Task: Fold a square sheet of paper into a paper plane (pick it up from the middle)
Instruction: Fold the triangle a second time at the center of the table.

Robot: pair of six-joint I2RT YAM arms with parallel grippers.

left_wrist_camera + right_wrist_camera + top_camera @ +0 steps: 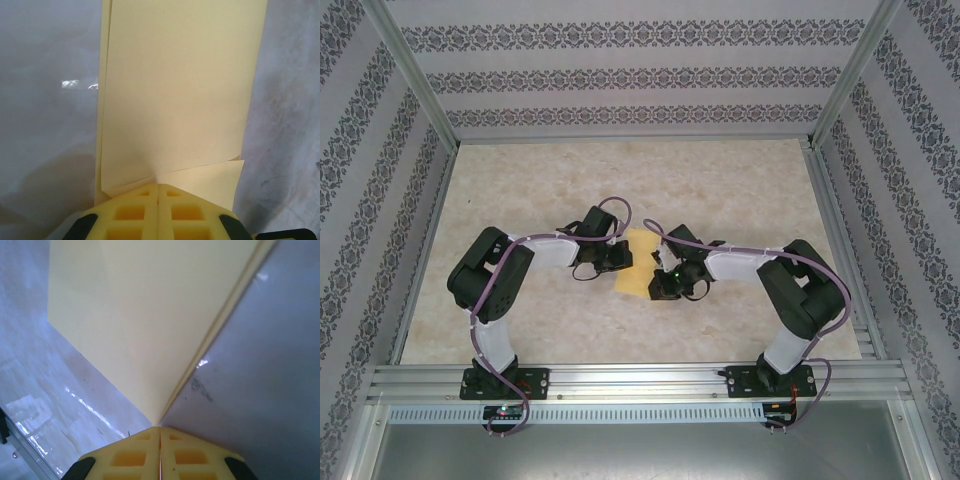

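Folded over on itself into a narrower, two-layered rectangle, the square sheet of paper (634, 262) sits at the middle of the worktop (720, 190), between the two arms. Its long axis runs from the near side to the far side. The left fingers (140, 200) are clenched on the middle of its left edge, where small creases fan out. The right fingers (140, 445) are pinched tight on its right side. Whether it touches the worktop cannot be told.
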